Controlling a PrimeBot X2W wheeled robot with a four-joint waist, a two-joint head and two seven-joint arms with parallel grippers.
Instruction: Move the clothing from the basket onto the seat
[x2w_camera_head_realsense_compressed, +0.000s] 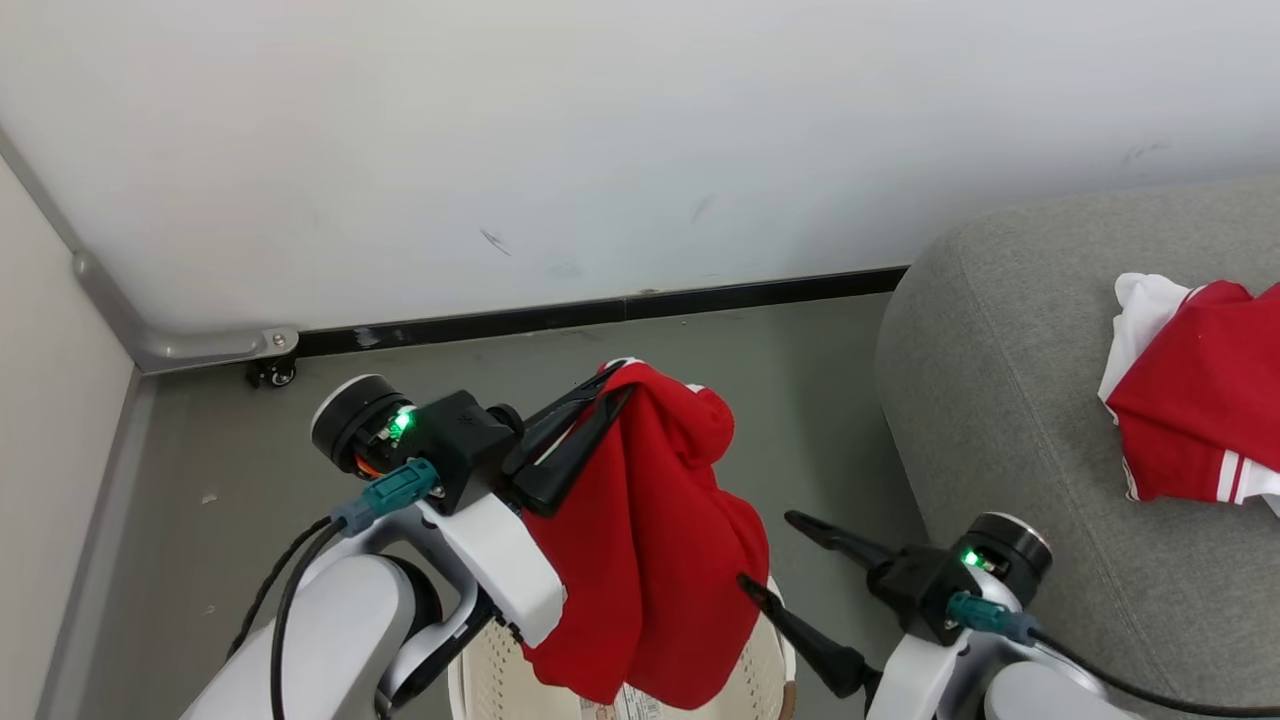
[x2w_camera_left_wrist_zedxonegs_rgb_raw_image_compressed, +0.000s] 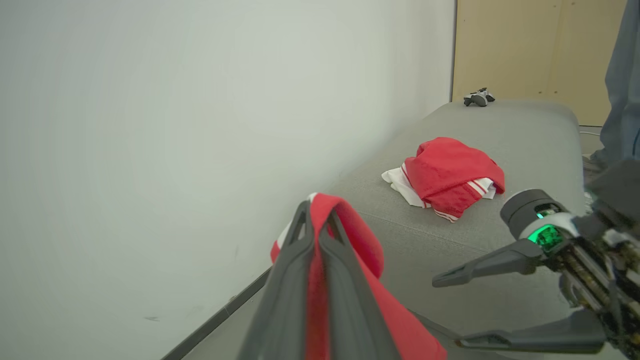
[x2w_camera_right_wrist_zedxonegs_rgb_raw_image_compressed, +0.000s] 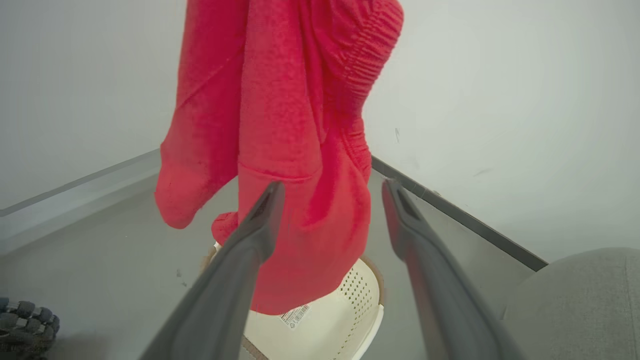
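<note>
A red garment (x2w_camera_head_realsense_compressed: 650, 540) hangs from my left gripper (x2w_camera_head_realsense_compressed: 615, 375), which is shut on its top fold above the cream-white basket (x2w_camera_head_realsense_compressed: 490, 680). In the left wrist view the red garment (x2w_camera_left_wrist_zedxonegs_rgb_raw_image_compressed: 360, 235) drapes over the closed fingers of the left gripper (x2w_camera_left_wrist_zedxonegs_rgb_raw_image_compressed: 315, 210). My right gripper (x2w_camera_head_realsense_compressed: 767, 550) stands open just right of the hanging cloth, holding nothing. From the right wrist, the right gripper (x2w_camera_right_wrist_zedxonegs_rgb_raw_image_compressed: 333, 186) frames the red garment (x2w_camera_right_wrist_zedxonegs_rgb_raw_image_compressed: 280, 100) over the basket (x2w_camera_right_wrist_zedxonegs_rgb_raw_image_compressed: 360, 290). A second piece of red and white clothing (x2w_camera_head_realsense_compressed: 1190, 410) lies on the grey seat (x2w_camera_head_realsense_compressed: 1000, 400).
A white wall with a black baseboard (x2w_camera_head_realsense_compressed: 600, 310) runs behind, with a small caster (x2w_camera_head_realsense_compressed: 272, 372) in the left corner. On the seat's far end (x2w_camera_left_wrist_zedxonegs_rgb_raw_image_compressed: 500, 125) lies a game controller (x2w_camera_left_wrist_zedxonegs_rgb_raw_image_compressed: 478, 97). A person's trouser leg (x2w_camera_left_wrist_zedxonegs_rgb_raw_image_compressed: 620, 85) stands beyond the seat.
</note>
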